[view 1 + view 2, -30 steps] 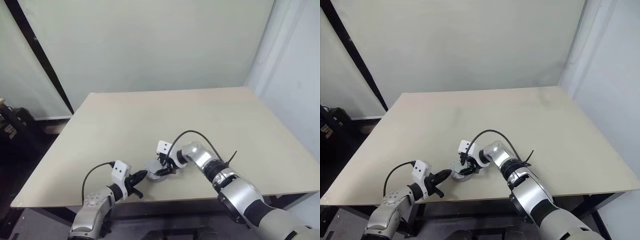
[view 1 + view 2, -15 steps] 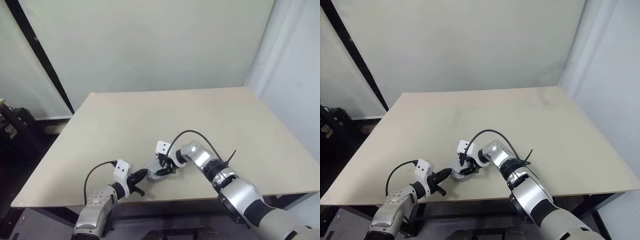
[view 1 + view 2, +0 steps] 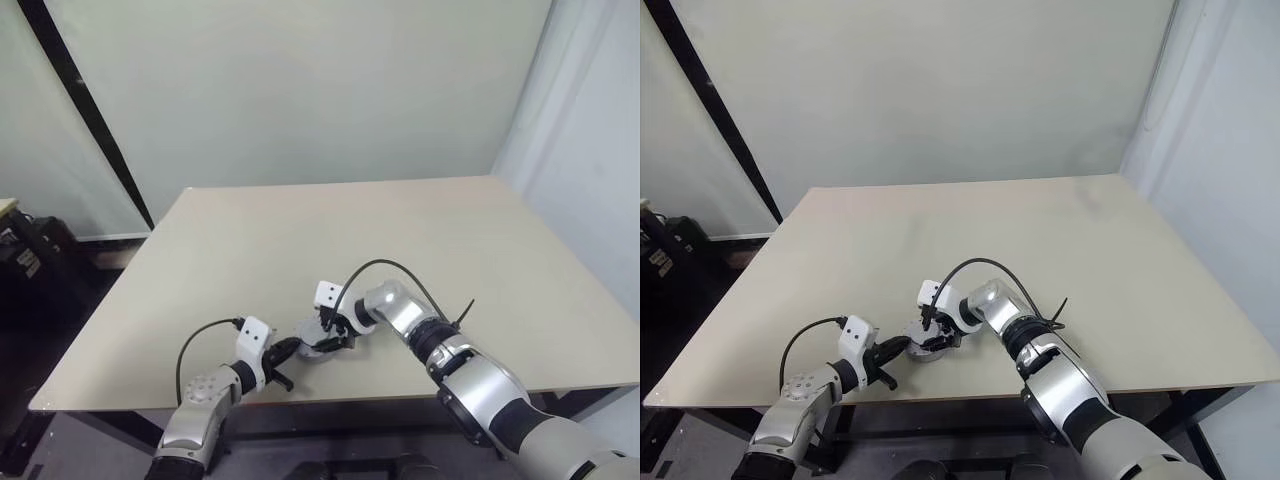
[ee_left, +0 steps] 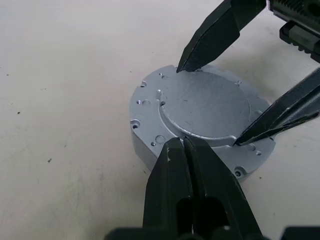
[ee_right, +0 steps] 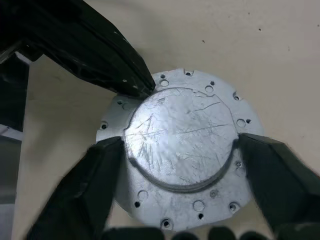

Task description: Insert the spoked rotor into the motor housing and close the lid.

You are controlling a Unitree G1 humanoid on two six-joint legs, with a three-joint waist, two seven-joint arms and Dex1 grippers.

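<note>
Right fingers [image 5: 105, 165] apart astride lid [image 5: 180, 137]; left fingers [image 4: 175, 165] together, touching its rim.

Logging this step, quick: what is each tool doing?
Left tool: shut, tip against the grey disc.
Right tool: open, fingers straddling the disc.

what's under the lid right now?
The lid sits flat on a silver flanged body with small holes around its rim, resting on the table. Whatever lies inside beneath the lid is covered.
</note>
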